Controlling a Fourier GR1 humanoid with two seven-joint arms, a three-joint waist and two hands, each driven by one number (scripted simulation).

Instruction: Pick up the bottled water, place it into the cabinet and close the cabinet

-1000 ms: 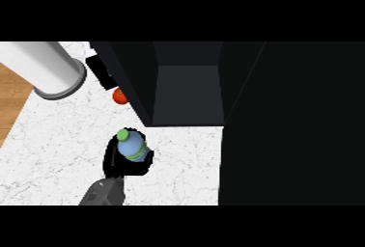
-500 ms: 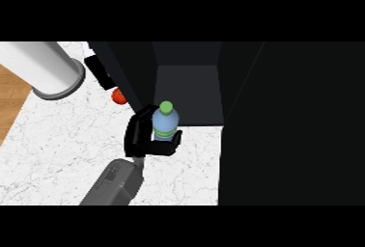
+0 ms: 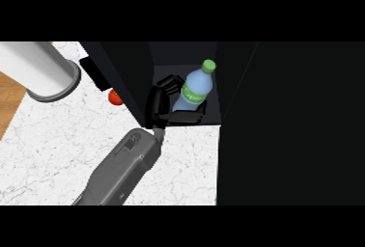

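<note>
The bottled water (image 3: 196,91), clear blue with a green cap and a green label, leans with its cap toward the back, inside the opening of the black cabinet (image 3: 285,120). My left hand (image 3: 162,103) is shut on its lower half, at the front of the cabinet's floor, and its grey forearm runs down to the lower edge. The cabinet's door (image 3: 125,72) stands open at the right of the opening. A pale cylinder shows at the upper left. The black thing beside it is partly hidden by the cabinet's side.
A small red thing (image 3: 115,97) lies on the white marble counter (image 3: 64,144), just left of the cabinet's left side. A wooden strip (image 3: 8,101) runs along the counter's left edge. The cabinet's dark open door fills the right of the view.
My left hand has carried the bottle away from me, off the counter and into the cabinet's opening. The bottle now leans back. The left arm has moved forward with the bottle.
</note>
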